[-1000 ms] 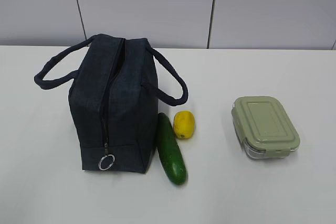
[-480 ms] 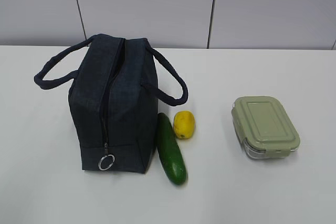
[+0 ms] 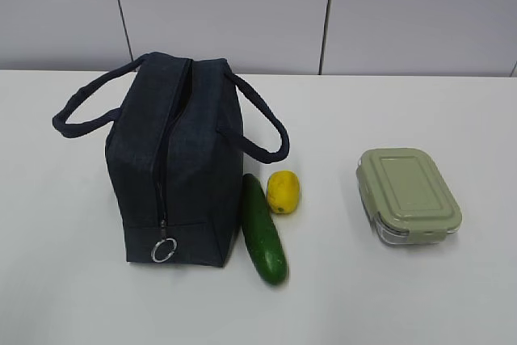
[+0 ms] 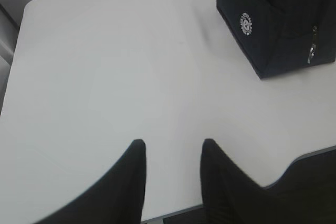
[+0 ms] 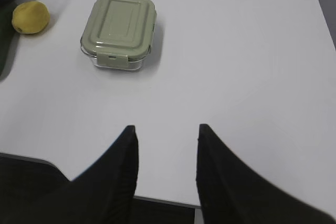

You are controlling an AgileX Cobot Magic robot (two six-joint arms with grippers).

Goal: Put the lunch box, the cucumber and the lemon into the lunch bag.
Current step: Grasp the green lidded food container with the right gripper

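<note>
Your lunch bag (image 3: 178,163) stands upright on the white table (image 3: 420,296), left of centre in the exterior view. Zipper runs along the top and down the near end, ring pull (image 3: 164,250) hanging low near the base. The top seam looks parted only to a dark slit, so you can't see the inside or tell whether anything is in it. Both loop handles droop outward, one per side.

Cucumber (image 3: 263,229) lies on the table just beside the bag's right wall, lengthwise toward the camera. Lemon (image 3: 283,191) sits just right of the cucumber's far half, near touching; can't confirm contact.

Lunch box (image 3: 408,195) is well apart to the right, sage-green lid on, latch tab visible in the right wrist view (image 5: 119,31). Clear base shows no obvious contents.

Left gripper (image 4: 171,179): fingers spread, nothing between them, over bare table, bag corner (image 4: 278,19) at the upper right of its view. Right gripper (image 5: 165,169): fingers spread, holding nothing, lunch box ahead and to its left, lemon (image 5: 30,17) at the far left.
</note>
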